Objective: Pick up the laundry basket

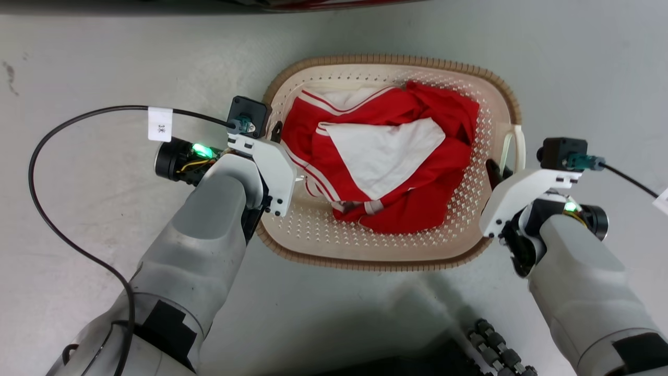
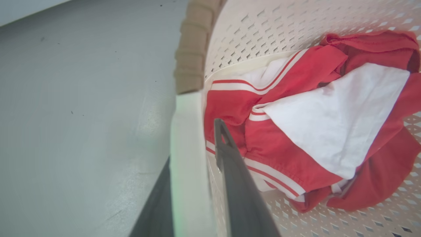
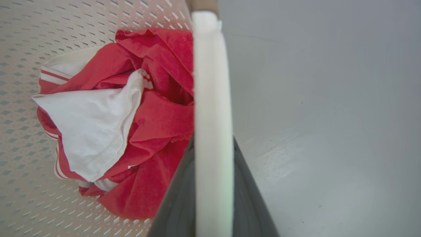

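The laundry basket point(image 1: 365, 249) is cream-white and perforated with a brown woven-look rim, and it sits in the middle of the grey floor. Red and white clothes point(image 1: 386, 156) lie inside it. My left gripper point(image 1: 276, 131) is at the basket's left side. In the left wrist view its dark fingers point(image 2: 243, 184) flank the white loop handle point(image 2: 187, 131), pressed close on it. My right gripper point(image 1: 500, 171) is at the right-side handle point(image 1: 515, 143). In the right wrist view that gripper point(image 3: 213, 140) is shut on the white handle point(image 3: 210, 82). I cannot tell whether the basket touches the floor.
A black cable point(image 1: 36, 172) with a white tag loops over the floor left of my left arm. Dark parts of my base point(image 1: 490, 344) show at the bottom edge. A dark edge point(image 1: 334, 4) runs along the top. Open grey floor lies around the basket.
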{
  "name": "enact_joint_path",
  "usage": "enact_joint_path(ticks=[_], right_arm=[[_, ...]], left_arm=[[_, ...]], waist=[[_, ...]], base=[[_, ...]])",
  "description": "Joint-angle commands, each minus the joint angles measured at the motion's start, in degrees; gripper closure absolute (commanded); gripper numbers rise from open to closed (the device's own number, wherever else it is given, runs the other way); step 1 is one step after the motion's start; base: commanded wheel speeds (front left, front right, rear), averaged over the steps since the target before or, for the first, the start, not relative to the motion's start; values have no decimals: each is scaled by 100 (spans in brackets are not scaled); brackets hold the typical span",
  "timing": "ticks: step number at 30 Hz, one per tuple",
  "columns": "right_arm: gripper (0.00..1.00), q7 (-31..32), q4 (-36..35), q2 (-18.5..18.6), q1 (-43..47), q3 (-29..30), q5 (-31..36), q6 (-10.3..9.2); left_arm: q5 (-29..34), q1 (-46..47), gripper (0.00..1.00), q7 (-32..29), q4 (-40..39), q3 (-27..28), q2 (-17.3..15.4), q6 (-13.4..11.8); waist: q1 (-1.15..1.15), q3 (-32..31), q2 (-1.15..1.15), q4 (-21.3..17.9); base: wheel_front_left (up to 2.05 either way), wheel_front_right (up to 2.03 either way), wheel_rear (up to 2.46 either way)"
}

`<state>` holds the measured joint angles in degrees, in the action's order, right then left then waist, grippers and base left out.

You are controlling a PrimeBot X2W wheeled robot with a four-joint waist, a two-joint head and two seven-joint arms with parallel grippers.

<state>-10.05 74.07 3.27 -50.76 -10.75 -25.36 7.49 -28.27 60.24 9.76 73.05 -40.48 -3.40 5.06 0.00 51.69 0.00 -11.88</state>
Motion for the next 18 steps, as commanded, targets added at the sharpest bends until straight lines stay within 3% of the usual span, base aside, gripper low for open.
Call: enact_joint_path(ticks=[1, 10, 18], right_arm=[[100, 3, -34, -69, 8, -41, -17, 0], [100, 371, -41, -43, 390, -358, 11, 7], [100, 767, -51, -35, 501, -634, -28, 7]], left_arm=[[16, -81, 100, 2, -28, -79, 95, 101], [-484, -617, 100, -585, -302, -383, 121, 209], [-1054, -1016, 100, -1314, -401, -555, 137, 134]], waist=[[0, -81, 0, 17], [0, -1239, 0, 229], [0, -2049, 0, 398]], base=[[0, 0, 0], [0, 0, 0], [0, 0, 0]])
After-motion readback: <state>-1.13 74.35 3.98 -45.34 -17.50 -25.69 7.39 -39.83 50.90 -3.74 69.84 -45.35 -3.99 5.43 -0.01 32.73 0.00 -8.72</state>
